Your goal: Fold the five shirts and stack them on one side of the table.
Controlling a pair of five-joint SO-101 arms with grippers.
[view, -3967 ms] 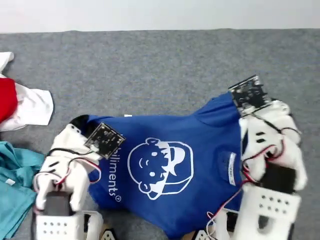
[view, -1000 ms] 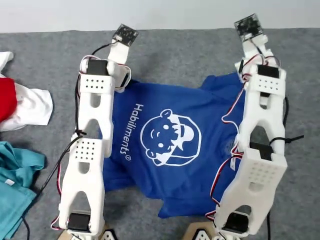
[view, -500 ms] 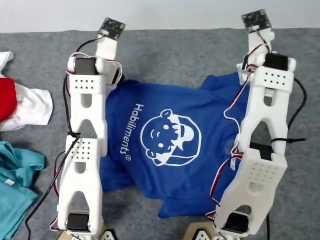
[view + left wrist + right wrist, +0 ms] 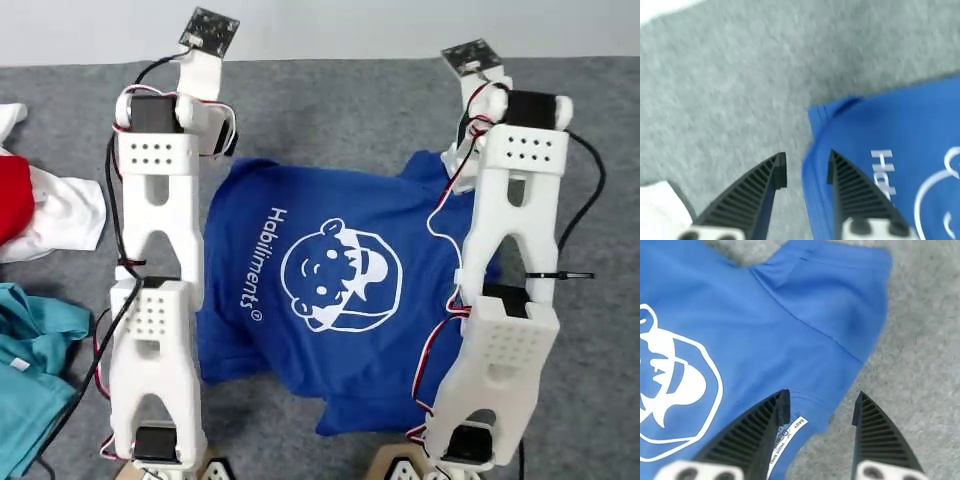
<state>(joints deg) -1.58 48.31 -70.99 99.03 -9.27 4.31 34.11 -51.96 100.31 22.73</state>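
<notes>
A blue shirt with a white cartoon face lies spread flat on the grey table; its collar points right and its hem left. My left arm stretches along the hem side. My left gripper is open just above the shirt's far hem corner, with the blue edge running between its fingers. My right arm stretches along the collar side. My right gripper is open over the shirt's edge beside the neck label, near the far sleeve.
A white and red garment lies at the left edge, with a teal shirt in front of it. Bare grey table runs along the far side and right of the right arm. A pale wall borders the far edge.
Both arms have stretched from the near edge to the shirt's far end, and the shirt lies flatter. In the last second the left arm drifted left; the right wrist swung left.
</notes>
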